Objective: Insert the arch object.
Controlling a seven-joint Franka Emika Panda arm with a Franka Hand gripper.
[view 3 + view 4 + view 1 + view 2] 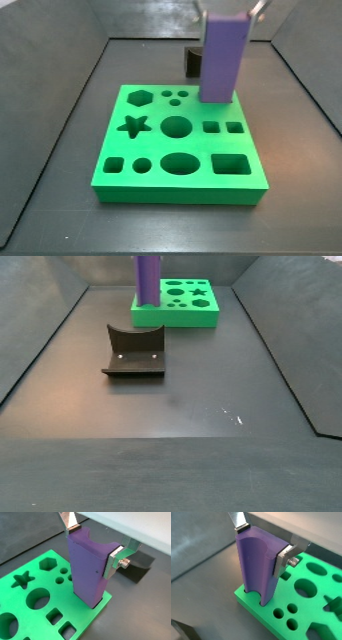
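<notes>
The arch object point(87, 572) is a tall purple block with a curved dip in its top end. It stands upright over a corner of the green board point(20, 597). My gripper point(92, 544) is shut on its top, one silver finger on each side, as both wrist views show point(262, 543). The block's lower end point(261, 599) meets the board at an opening by that corner; I cannot tell how deep it sits. In one side view the block point(225, 55) point(147, 281) rises from the board's far edge point(174, 190) point(194, 318), in the other from its near edge. The gripper point(230, 8) barely shows there.
The green board has several shaped holes: a star point(132, 126), a hexagon point(139, 98), circles point(177, 126) and squares point(231, 163). The dark fixture point(134, 351) stands on the grey floor beside the board, also seen behind the block point(193, 62) point(137, 569). Grey walls enclose the floor.
</notes>
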